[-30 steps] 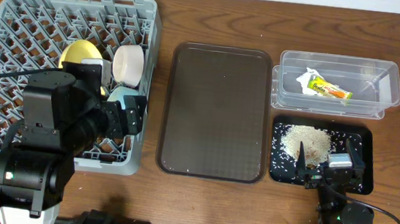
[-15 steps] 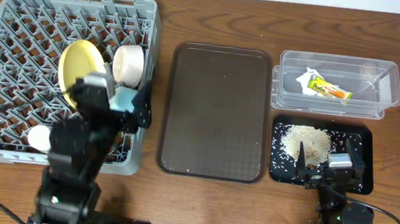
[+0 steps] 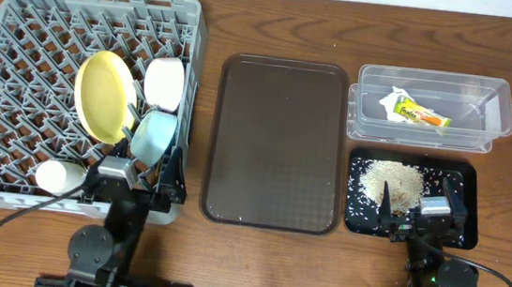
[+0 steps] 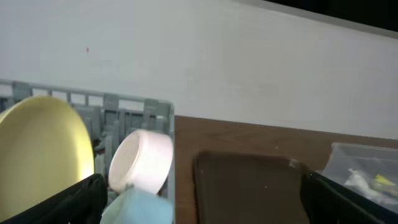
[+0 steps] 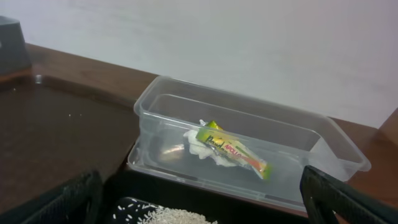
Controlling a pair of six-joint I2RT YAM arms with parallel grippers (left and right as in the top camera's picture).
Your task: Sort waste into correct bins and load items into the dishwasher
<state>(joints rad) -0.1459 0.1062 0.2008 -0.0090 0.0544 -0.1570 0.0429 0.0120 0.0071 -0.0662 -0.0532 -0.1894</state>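
The grey dish rack (image 3: 23, 17) holds the yellow plate (image 3: 105, 96), the white bowl (image 3: 164, 83), the light blue bowl (image 3: 154, 138) and the white cup (image 3: 58, 177). My left gripper (image 3: 136, 181) is open and empty at the rack's front right corner, just in front of the blue bowl. The left wrist view shows the plate (image 4: 37, 149), white bowl (image 4: 142, 160) and blue bowl (image 4: 140, 208). The clear tub (image 3: 486, 100) holds the snack wrapper (image 3: 423, 114) and the white paper (image 3: 394, 100). My right gripper (image 3: 421, 216) is open over the black tray (image 3: 464, 182). Chopsticks are not visible.
The brown serving tray (image 3: 277, 144) lies between the rack and the bins. Rice grains (image 3: 392, 183) lie piled in the black tray. The right wrist view shows the tub (image 5: 311, 143), wrapper (image 5: 233, 149) and paper (image 5: 198, 142).
My left arm has drawn back from over the rack to its front right corner. The blue bowl now stands free in the rack. The right arm has not moved.
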